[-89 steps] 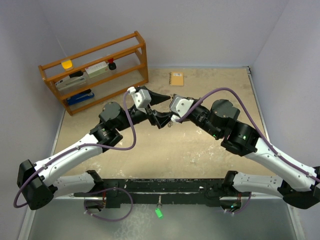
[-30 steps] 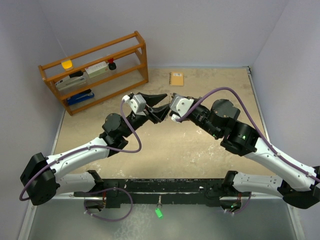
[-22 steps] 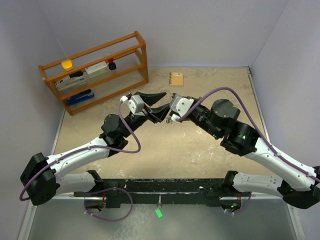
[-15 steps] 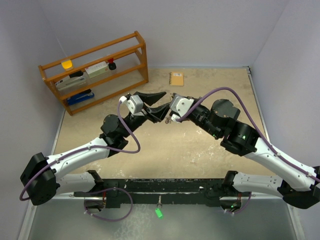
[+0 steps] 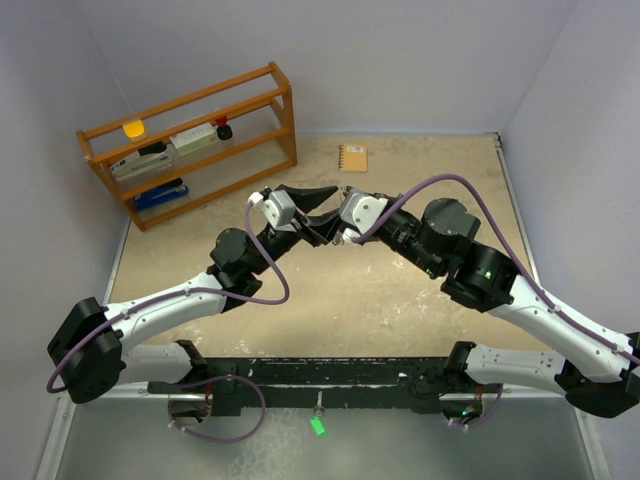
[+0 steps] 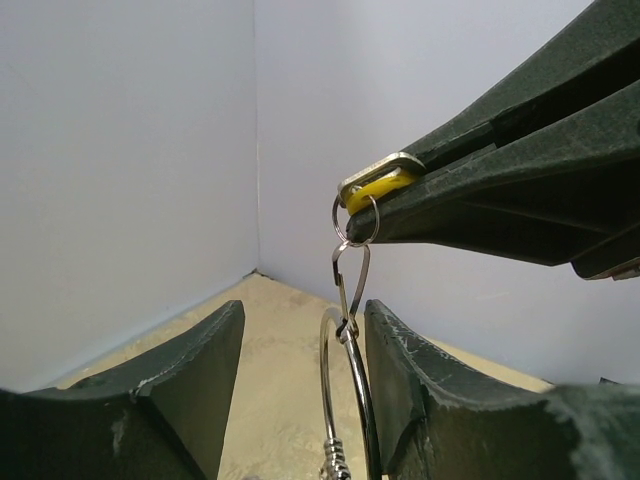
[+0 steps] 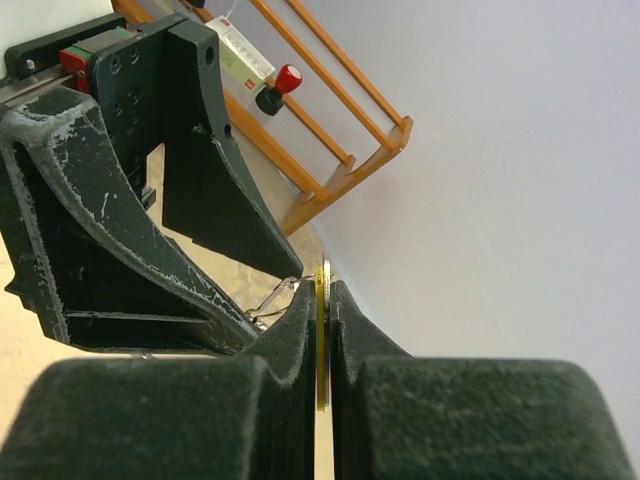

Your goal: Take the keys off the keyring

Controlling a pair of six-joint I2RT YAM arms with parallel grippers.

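step in hand: freeing a key; right hand [image 6: 375,196] pinches the yellow-headed key [image 6: 378,186] aloft over mid desk [image 5: 350,300]; keyring [image 6: 322,390] dangles below between the spread, empty left hand [image 6: 305,315]; next, likely, left must clamp the ring squarely before any pull.

The left arm's shoulder link and elbow stand further right than three seconds ago — and the left gripper [image 5: 325,212] sits slightly farther up the table [image 5: 400,300]
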